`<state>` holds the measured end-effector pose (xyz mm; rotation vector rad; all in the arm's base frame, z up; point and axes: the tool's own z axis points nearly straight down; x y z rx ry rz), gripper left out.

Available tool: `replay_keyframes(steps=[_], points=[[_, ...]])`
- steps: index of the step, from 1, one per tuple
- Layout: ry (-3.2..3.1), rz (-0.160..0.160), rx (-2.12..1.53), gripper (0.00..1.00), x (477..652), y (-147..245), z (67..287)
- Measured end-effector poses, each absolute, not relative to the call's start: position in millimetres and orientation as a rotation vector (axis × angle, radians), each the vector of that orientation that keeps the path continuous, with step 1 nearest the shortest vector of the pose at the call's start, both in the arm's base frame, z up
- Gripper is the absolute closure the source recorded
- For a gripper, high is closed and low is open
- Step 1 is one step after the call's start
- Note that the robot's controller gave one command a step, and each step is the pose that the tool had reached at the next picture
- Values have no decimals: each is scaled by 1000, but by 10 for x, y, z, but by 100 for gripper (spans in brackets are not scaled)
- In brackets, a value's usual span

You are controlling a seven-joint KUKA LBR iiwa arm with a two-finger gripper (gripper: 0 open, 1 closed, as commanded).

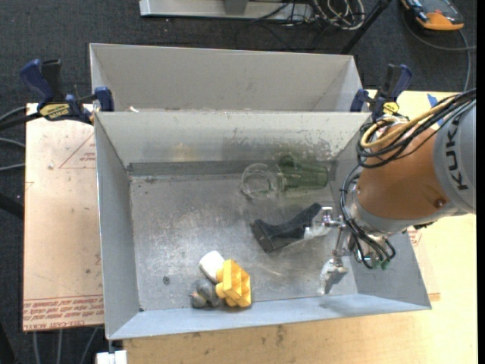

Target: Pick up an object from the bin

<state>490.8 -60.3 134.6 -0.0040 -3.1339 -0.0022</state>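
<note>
My gripper (328, 247) hangs low at the bin's right side, open, with nothing between its fingers. Its upper fingertip (319, 227) is right beside the right end of a black angled object (282, 230) lying mid-bin; I cannot tell whether they touch. The lower fingertip (331, 276) is close to the bin floor near the front right corner. A clear glass cup (258, 180) lies on its side behind the black object, and a green translucent object (302, 174) rests next to it against the back slope.
Near the front wall lies a small cluster: a yellow ridged block (235, 283), a white rounded piece (211, 263) and a grey lump (202, 295). The arm's orange cover and cables hang over the right wall.
</note>
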Motion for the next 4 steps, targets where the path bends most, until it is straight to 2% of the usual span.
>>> replay_keyframes(steps=[2,3,4], points=[[-3141,-1,0,0,4928,-601,1381],[-3157,9,43,0,5325,-401,1143],[-3152,-2,78,0,5528,-177,802]])
